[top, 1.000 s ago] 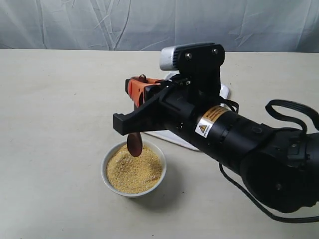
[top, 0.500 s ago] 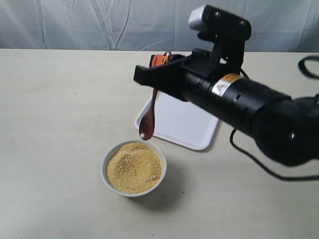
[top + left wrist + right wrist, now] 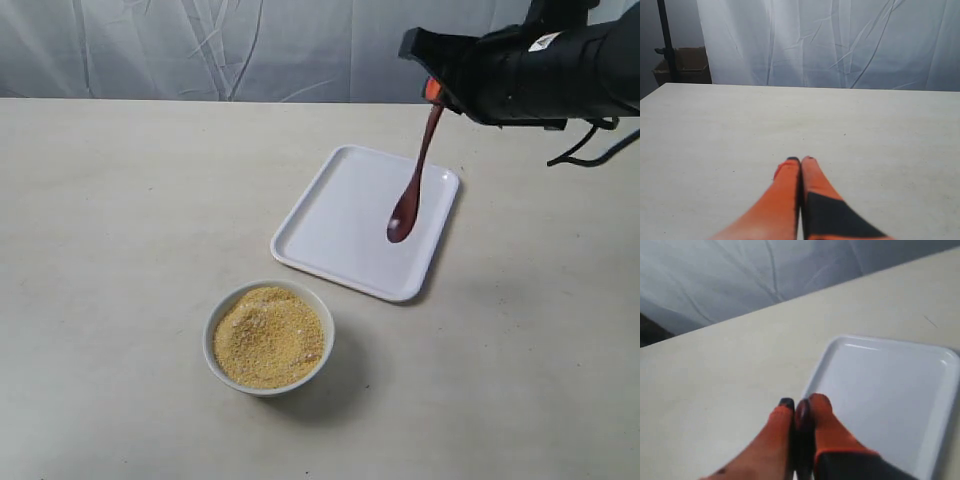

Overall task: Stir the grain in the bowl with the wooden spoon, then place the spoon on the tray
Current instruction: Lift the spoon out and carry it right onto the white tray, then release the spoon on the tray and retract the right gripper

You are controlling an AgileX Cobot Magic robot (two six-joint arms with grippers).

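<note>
The white bowl point(image 3: 269, 337) sits at the front, heaped with golden-yellow grain point(image 3: 269, 336). Behind it to the right lies the flat white tray point(image 3: 330, 230), also seen in the right wrist view as the tray point(image 3: 880, 385). My right gripper point(image 3: 433, 92) is shut on the handle of the dark wooden spoon point(image 3: 412, 190), which hangs scoop down above the tray's right half. In the right wrist view the spoon point(image 3: 803, 415) shows between the orange fingers point(image 3: 821, 415) of the right gripper point(image 3: 801, 409). My left gripper point(image 3: 800, 160) is shut with nothing in it, over bare table, and does not show in the exterior view.
A pale beige table point(image 3: 120, 220) carries everything, with a wrinkled grey curtain point(image 3: 200, 45) behind it. A dark stand and a cardboard box point(image 3: 682, 67) sit beyond the table's far corner in the left wrist view.
My right arm has lifted the spoon out of the bowl and swung it back and to the right, from above the grain to above the tray. The bowl stayed put.
</note>
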